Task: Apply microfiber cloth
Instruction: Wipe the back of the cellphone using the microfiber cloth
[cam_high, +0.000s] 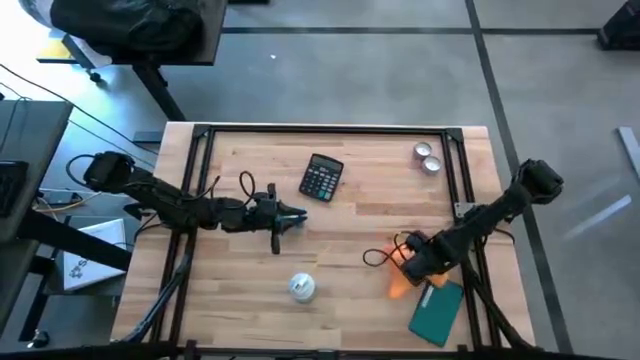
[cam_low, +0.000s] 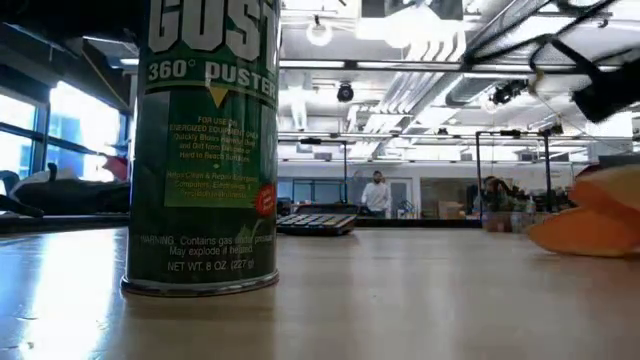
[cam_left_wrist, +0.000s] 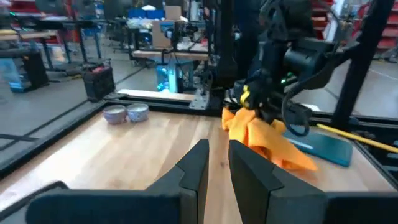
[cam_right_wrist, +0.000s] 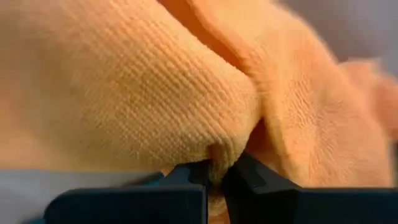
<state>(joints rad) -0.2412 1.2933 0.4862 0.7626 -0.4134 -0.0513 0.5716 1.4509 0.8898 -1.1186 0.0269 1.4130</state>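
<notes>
Pickup step: right gripper clenched on microfiber cloth, near the table's right front beside teal box.
Next, probably: lift clear, carry toward calculator; left gripper nearly closed, empty, mid-table.

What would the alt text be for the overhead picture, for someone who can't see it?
Seen from above, the right gripper pinches an orange microfiber cloth at the wooden table's right front, beside a teal box. The left gripper waits mid-table, fingers nearly together, near a black calculator and a duster can; two small tins are at the right back.
</notes>
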